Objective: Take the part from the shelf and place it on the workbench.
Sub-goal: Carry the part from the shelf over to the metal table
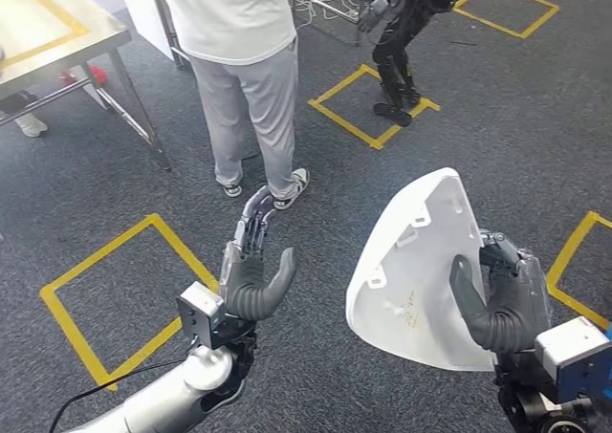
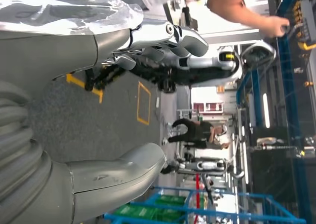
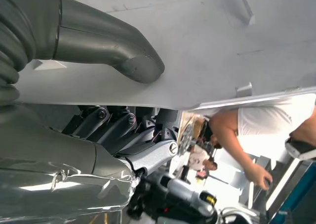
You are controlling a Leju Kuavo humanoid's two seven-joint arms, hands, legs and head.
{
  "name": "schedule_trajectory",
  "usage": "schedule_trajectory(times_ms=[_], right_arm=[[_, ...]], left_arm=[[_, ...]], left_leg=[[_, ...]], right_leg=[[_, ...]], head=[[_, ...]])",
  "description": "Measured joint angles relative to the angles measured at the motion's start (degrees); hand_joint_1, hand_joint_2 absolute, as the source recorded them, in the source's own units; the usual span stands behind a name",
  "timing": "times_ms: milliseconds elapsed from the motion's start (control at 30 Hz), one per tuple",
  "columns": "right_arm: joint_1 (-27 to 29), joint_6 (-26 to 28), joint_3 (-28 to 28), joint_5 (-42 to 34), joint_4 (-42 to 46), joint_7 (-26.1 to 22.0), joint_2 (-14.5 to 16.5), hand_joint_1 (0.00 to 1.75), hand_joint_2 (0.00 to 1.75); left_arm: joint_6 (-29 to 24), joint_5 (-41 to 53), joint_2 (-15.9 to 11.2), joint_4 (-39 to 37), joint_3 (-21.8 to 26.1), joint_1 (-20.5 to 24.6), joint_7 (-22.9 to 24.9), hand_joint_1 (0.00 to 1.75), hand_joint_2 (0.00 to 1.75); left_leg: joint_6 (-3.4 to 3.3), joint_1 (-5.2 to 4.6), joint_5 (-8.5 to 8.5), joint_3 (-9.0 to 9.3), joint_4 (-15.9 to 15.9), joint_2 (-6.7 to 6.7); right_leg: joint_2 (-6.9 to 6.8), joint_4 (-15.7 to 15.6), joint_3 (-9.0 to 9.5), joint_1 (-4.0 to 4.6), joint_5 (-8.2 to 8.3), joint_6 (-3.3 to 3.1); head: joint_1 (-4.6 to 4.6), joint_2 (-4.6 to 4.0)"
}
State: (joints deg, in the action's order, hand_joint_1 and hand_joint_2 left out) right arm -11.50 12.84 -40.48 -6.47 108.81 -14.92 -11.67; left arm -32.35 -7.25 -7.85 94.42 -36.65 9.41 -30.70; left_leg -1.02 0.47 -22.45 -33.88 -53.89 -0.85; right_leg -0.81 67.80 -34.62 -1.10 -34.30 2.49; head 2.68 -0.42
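Gripping the white part (image 1: 422, 275) between thumb and fingers, your right hand (image 1: 505, 299) carries it, while your left hand (image 1: 252, 270) hangs open, empty.

My head camera looks down at the carpet floor (image 1: 469, 118); both sideways wrist cameras sit tight behind each robot hand, sharing the person (image 1: 245, 60).

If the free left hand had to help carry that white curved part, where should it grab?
Probably the rounded left edge of the white part, coming from the robot's left. The right hand already clamps the opposite edge, thumb on the inner face. The left hand is empty, and that thin rim suits a pinch.
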Motion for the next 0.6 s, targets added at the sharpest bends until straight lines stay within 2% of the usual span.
schedule_trajectory(times_ms=[33, 67, 100, 133, 200, 233, 267, 300, 333, 367, 400, 467, 500, 533, 567, 600], right_arm=[[0.2, 0.0, 0.0, 0.0, 0.0, 0.0, 0.0, 1.75, 1.75], [0.3, 0.0, 0.0, 0.0, -0.1, 0.0, 0.0, 1.75, 1.75], [0.4, 0.0, 0.0, 0.0, -0.1, 0.0, 0.0, 1.75, 1.75], [0.5, 0.0, 0.0, 0.0, -0.2, 0.0, 0.0, 1.75, 1.75], [0.5, 0.0, 0.0, 0.0, -0.3, 0.0, 0.0, 1.75, 1.75], [0.5, 0.0, 0.0, 0.0, -0.3, -0.1, 0.0, 1.75, 1.75], [0.5, 0.0, 0.0, 0.0, -0.3, -0.1, 0.0, 1.75, 1.75], [0.6, 0.0, 0.0, 0.0, -0.3, -0.1, 0.0, 1.75, 1.75], [0.5, 0.1, 0.0, 0.0, -0.3, -0.2, 0.0, 1.75, 1.75], [0.5, 0.1, 0.0, 0.0, -0.3, -0.2, 0.0, 1.75, 1.75], [0.5, 0.1, 0.0, 0.0, -0.4, -0.2, 0.0, 1.75, 1.75], [0.5, 0.1, 0.1, 0.0, -0.4, -0.3, 0.0, 1.75, 1.75], [0.6, 0.2, 0.2, 0.0, -0.4, -0.3, 0.0, 1.75, 1.75], [0.7, 0.2, 0.2, 0.0, -0.4, -0.3, 0.0, 1.75, 1.75], [0.8, 0.2, 0.2, 0.0, -0.5, -0.3, 0.0, 1.75, 1.75], [0.8, 0.2, 0.2, 0.0, -0.6, -0.3, 0.0, 1.75, 1.75]], left_arm=[[0.0, 0.0, 0.0, 0.0, 0.0, 0.0, 0.0, 0.00, 1.75], [0.0, -0.1, 0.1, 0.0, 0.0, 0.0, 0.0, 0.00, 1.75], [0.1, -0.1, 0.1, 0.0, 0.0, 0.0, 0.0, 0.00, 1.75], [0.1, -0.2, 0.1, 0.0, 0.0, 0.0, 0.0, 0.00, 1.75], [0.1, -0.2, 0.1, 0.0, 0.0, 0.0, 0.0, 0.00, 1.75], [0.2, -0.3, 0.1, 0.0, 0.0, 0.0, -0.1, 0.00, 1.75], [0.3, -0.4, 0.1, 0.0, 0.0, 0.0, -0.1, 0.00, 1.75], [0.4, -0.4, 0.1, 0.0, 0.0, 0.0, -0.1, 0.00, 1.75], [0.4, -0.5, 0.1, 0.0, 0.0, 0.0, -0.2, 0.00, 1.75], [0.5, -0.5, 0.1, 0.0, 0.0, 0.0, -0.2, 0.00, 1.75], [0.5, -0.6, 0.1, 0.0, 0.0, 0.1, -0.3, 0.00, 1.75], [0.5, -0.6, 0.0, 0.0, 0.0, 0.3, -0.5, 0.00, 1.75], [0.5, -0.7, 0.0, 0.0, 0.0, 0.4, -0.5, 0.00, 1.75], [0.5, -0.8, 0.0, 0.0, 0.0, 0.4, -0.5, 0.00, 1.75], [0.5, -0.9, 0.0, -0.1, 0.0, 0.4, -0.6, 0.00, 1.75], [0.5, -0.9, 0.0, -0.1, 0.0, 0.4, -0.6, 0.00, 1.75]], left_leg=[[-0.04, -0.07, -0.02, 0.04, 0.0, -0.79], [-0.06, -0.14, -0.04, 0.12, 0.0, -1.64], [-0.06, -0.18, -0.05, 0.26, 0.0, -2.54], [-0.04, -0.20, -0.08, 0.43, 0.0, -3.44], [0.12, -0.18, -0.12, 0.51, -0.1, -5.00], [0.34, -0.08, -0.10, 0.32, -0.2, -5.69], [0.66, 0.09, 0.00, 0.04, -0.2, -6.42], [1.11, 0.21, 0.19, -0.21, -0.1, -7.24], [1.51, 0.31, 0.35, -0.37, 0.0, -8.05], [1.87, 0.18, 0.25, -0.53, -0.2, -7.76], [2.17, -0.04, -0.44, -1.04, -1.2, -6.44], [2.62, -0.23, -3.67, -3.96, -7.1, -2.10], [2.84, -0.12, -5.52, -6.10, -11.3, -0.60], [3.03, 0.03, -6.72, -7.96, -14.9, 0.11], [3.15, 0.14, -6.92, -8.95, -16.6, 0.42], [3.20, 0.20, -6.03, -8.70, -16.1, 0.58]], right_leg=[[0.37, 3.3, -1.81, 0.05, -0.82, -0.03], [0.56, 4.5, -2.70, 0.09, -0.46, -0.15], [0.77, 3.2, -2.49, 0.11, 1.11, -0.38], [1.36, -0.1, -1.33, 0.15, 3.55, -0.71], [4.75, -8.3, 1.66, 0.06, 7.95, -1.51], [6.23, -11.2, 2.79, 0.04, 8.89, -1.75], [7.16, -12.6, 3.46, 0.05, 9.07, -1.90], [6.92, -13.1, 3.89, 0.10, 8.94, -1.95], [6.04, -13.6, 4.33, -0.07, 8.92, -2.00], [5.18, -13.9, 4.68, -0.22, 9.10, -2.12], [4.23, -14.3, 4.97, -0.39, 9.28, -2.30], [2.29, -14.8, 5.28, -0.35, 9.45, -2.56], [1.31, -14.8, 5.26, -0.25, 9.42, -2.66], [0.34, -14.8, 5.24, -0.15, 9.36, -2.69], [-0.60, -14.8, 5.25, -0.09, 9.28, -2.71], [-1.46, -14.7, 5.28, -0.06, 9.18, -2.68]], head=[[-0.03, 0.00], [-0.04, 0.00], [-0.04, 0.00], [-0.05, 0.00], [-0.03, 0.00], [-0.05, 0.00], [-0.05, 0.00], [-0.09, 0.00], [-0.12, 0.00], [-0.08, 0.00], [0.19, 0.00], [0.78, 0.00], [1.04, 0.00], [1.10, 0.00], [1.15, 0.00], [1.22, 0.00]])
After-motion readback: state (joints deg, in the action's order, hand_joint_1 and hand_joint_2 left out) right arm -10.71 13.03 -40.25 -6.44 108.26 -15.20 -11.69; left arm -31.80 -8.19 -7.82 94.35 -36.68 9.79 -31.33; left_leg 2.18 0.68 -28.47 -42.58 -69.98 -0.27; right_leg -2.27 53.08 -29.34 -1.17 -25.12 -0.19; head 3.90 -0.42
